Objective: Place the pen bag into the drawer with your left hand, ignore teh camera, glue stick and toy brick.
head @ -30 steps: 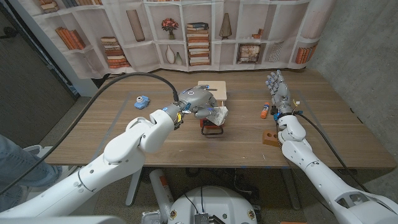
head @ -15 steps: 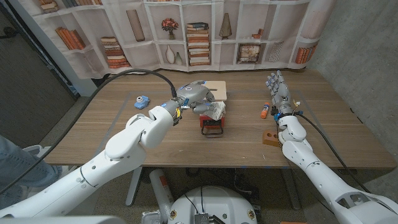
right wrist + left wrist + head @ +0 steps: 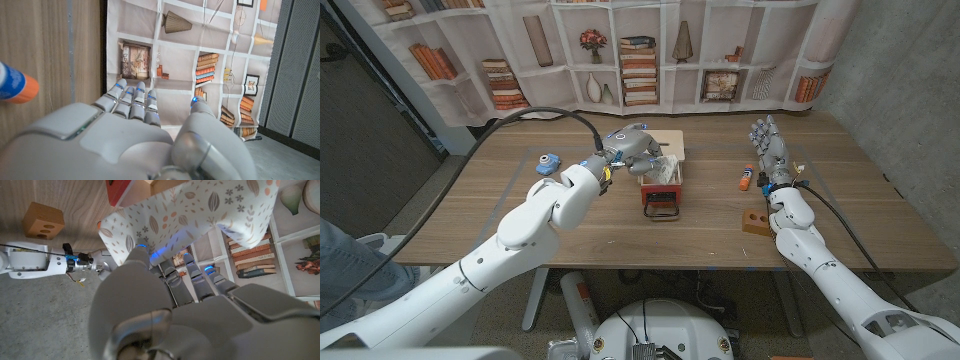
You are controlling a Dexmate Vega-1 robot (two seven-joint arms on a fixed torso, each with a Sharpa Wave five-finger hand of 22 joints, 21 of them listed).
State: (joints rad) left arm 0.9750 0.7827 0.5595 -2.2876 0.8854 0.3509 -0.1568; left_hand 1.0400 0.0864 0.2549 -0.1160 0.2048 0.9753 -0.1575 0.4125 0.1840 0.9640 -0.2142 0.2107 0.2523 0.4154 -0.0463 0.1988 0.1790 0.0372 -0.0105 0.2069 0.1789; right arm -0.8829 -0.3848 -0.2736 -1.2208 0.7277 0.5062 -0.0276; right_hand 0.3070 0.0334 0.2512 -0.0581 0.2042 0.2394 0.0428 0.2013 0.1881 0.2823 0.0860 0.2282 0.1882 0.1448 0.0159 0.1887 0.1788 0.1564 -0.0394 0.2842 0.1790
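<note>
Wooden table (image 3: 500,215) in the head view is carrying a red drawer (image 3: 662,199) near its middle, standing open under a pale wooden box (image 3: 664,143). The left hand (image 3: 632,150) is holding the pen bag (image 3: 664,173) just above that open drawer, fingers clamped on the patterned fabric. The right hand (image 3: 766,148) is standing upright at the right, fingers apart and holding nothing, with the glue stick (image 3: 745,180) just beside it and the toy brick (image 3: 755,221) nearer the front edge. A small blue camera (image 3: 549,163) is sitting well apart on the left.

Seen from the left wrist, the left hand (image 3: 175,305) is gripping the pen bag (image 3: 190,215) by one end, and the toy brick (image 3: 42,221) is lying on the table beyond.

Seen from the right wrist, the right hand (image 3: 135,135) is reaching with its fingers (image 3: 131,102) extended side by side, the thumb set apart, and the glue stick (image 3: 15,86) is lying beside it.
</note>
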